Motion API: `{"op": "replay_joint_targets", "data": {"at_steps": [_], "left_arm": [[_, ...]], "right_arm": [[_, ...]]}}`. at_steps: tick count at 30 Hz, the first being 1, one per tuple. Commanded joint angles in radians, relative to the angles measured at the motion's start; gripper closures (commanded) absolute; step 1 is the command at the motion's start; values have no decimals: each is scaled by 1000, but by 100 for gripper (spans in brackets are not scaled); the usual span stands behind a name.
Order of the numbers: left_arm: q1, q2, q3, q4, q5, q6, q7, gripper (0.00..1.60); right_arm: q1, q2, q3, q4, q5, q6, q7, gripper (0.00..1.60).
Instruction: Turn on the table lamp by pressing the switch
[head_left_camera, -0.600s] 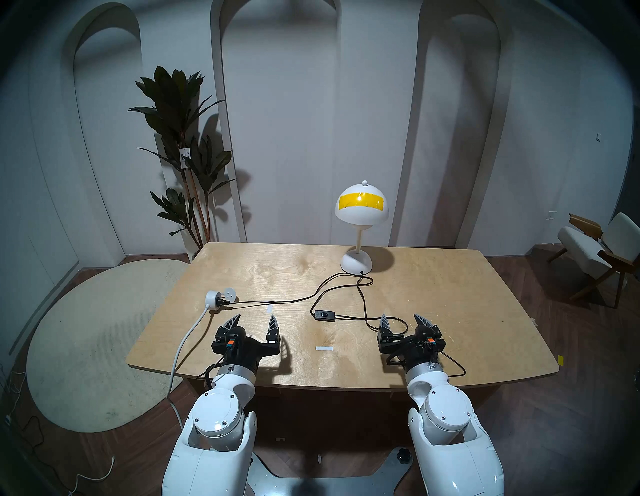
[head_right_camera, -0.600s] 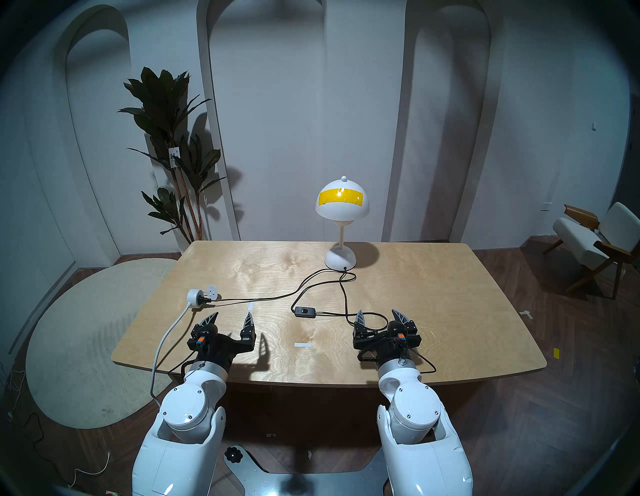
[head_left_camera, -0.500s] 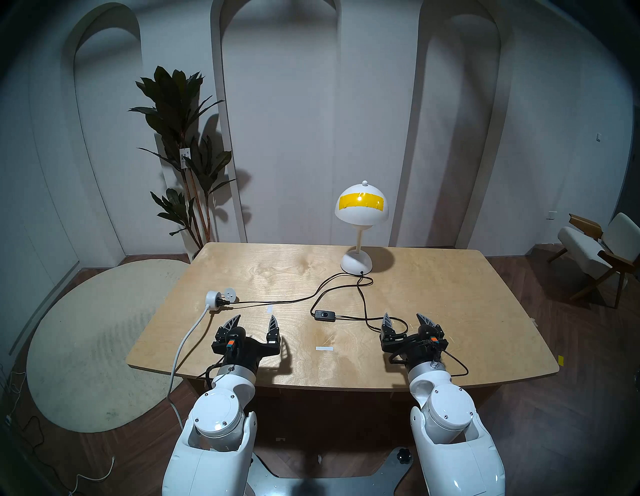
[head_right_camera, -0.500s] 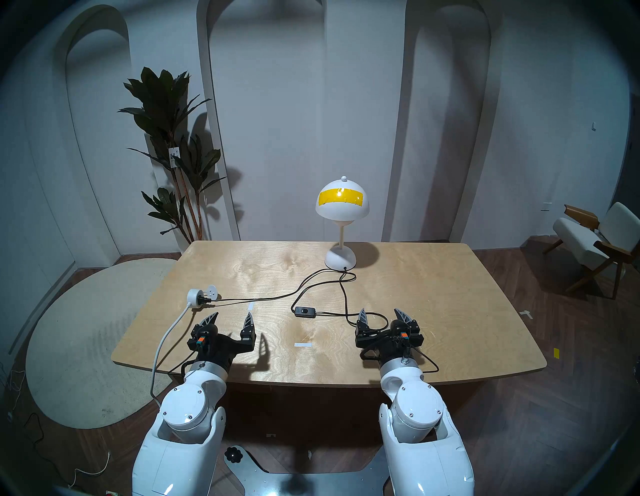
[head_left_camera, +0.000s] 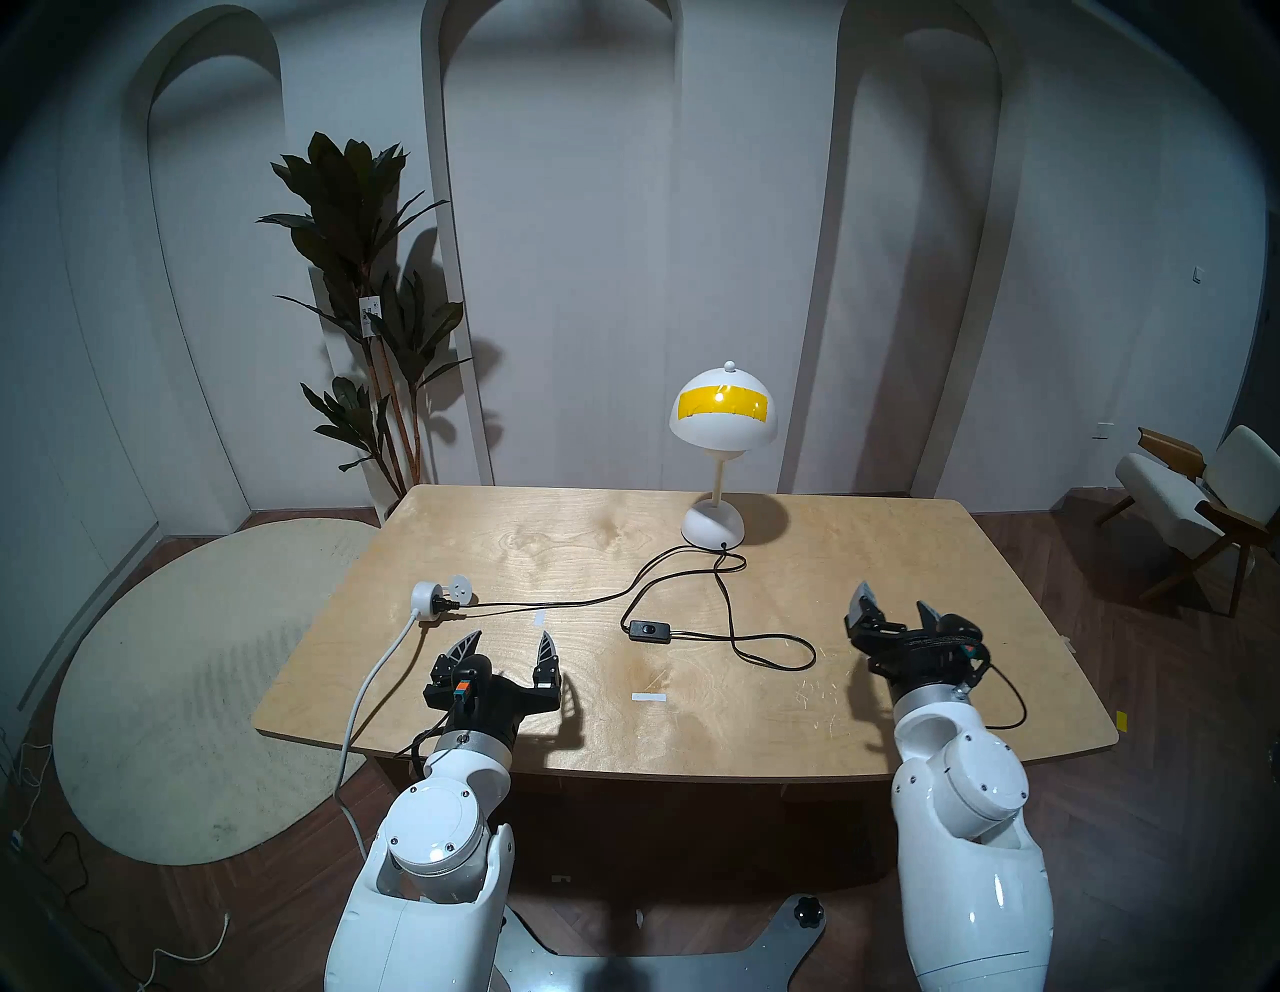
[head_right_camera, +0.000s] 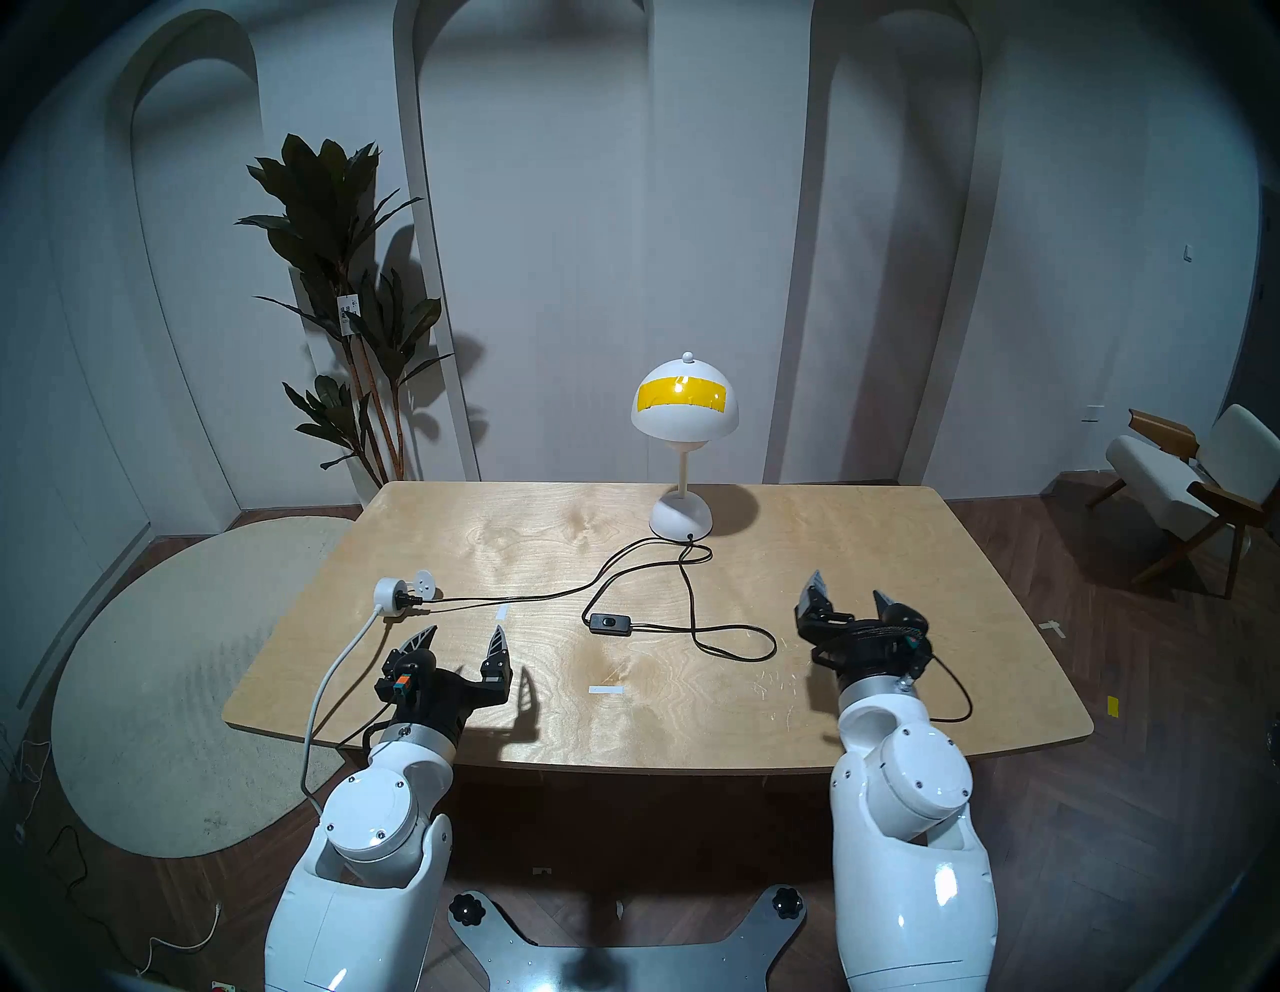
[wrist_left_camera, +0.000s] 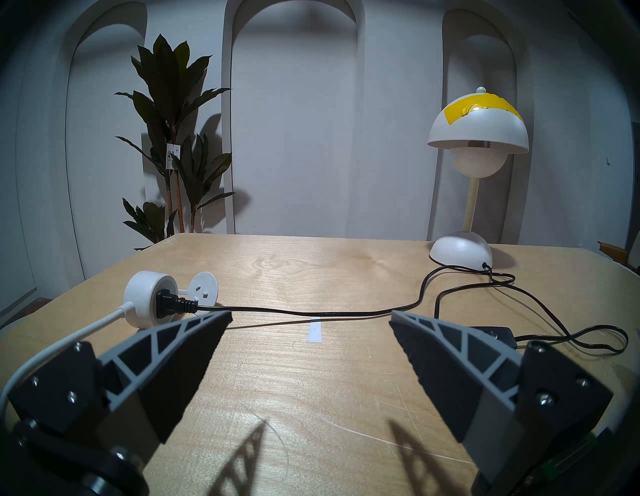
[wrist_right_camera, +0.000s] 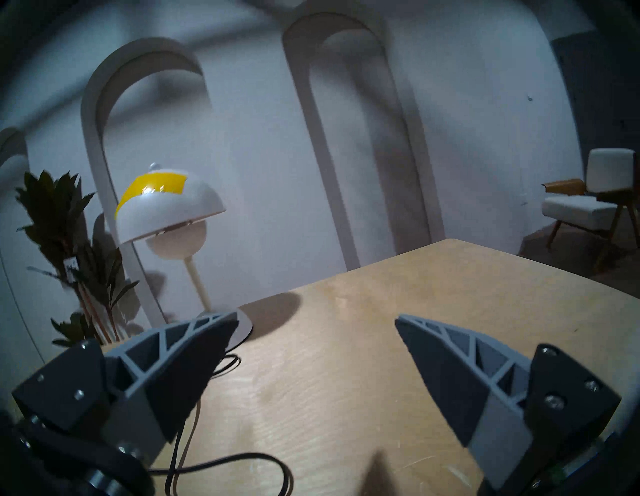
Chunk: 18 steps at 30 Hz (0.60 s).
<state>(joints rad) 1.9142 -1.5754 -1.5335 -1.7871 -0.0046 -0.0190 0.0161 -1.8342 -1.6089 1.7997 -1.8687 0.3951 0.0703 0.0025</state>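
The white table lamp (head_left_camera: 724, 422) with a yellow band stands unlit at the table's far side; it also shows in the left wrist view (wrist_left_camera: 478, 135) and the right wrist view (wrist_right_camera: 166, 214). Its black cord (head_left_camera: 727, 609) runs forward to the flat black switch (head_left_camera: 650, 630) lying mid-table, also seen in the other head view (head_right_camera: 609, 623). My left gripper (head_left_camera: 510, 641) is open and empty, low over the table, left of the switch. My right gripper (head_left_camera: 893, 601) is open and empty, raised well right of the switch and the cord loop. The switch is not in the right wrist view.
A white round socket adapter (head_left_camera: 426, 597) with the plug in it lies at the table's left, its white cable hanging over the front edge. A white tape strip (head_left_camera: 647, 696) lies near the front. A plant (head_left_camera: 360, 277) and a chair (head_left_camera: 1191, 499) stand off the wooden table (head_left_camera: 900, 540).
My right arm has swung to the right and lifted, leaving the cord loop it hovered over. The left arm, switch and lamp have not moved.
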Motion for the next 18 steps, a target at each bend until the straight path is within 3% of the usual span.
{"op": "replay_joint_targets", "data": {"at_steps": [1, 11, 18], "left_arm": [[-7, 0, 0, -18, 0, -5, 0, 0], [-5, 0, 0, -21, 0, -4, 0, 0], [-4, 0, 0, -22, -1, -3, 0, 0]], "right_arm": [[87, -13, 133, -19, 202, 58, 24, 0], [107, 24, 246, 44, 475, 232, 119, 0], [93, 59, 252, 114, 504, 262, 193, 0]]}}
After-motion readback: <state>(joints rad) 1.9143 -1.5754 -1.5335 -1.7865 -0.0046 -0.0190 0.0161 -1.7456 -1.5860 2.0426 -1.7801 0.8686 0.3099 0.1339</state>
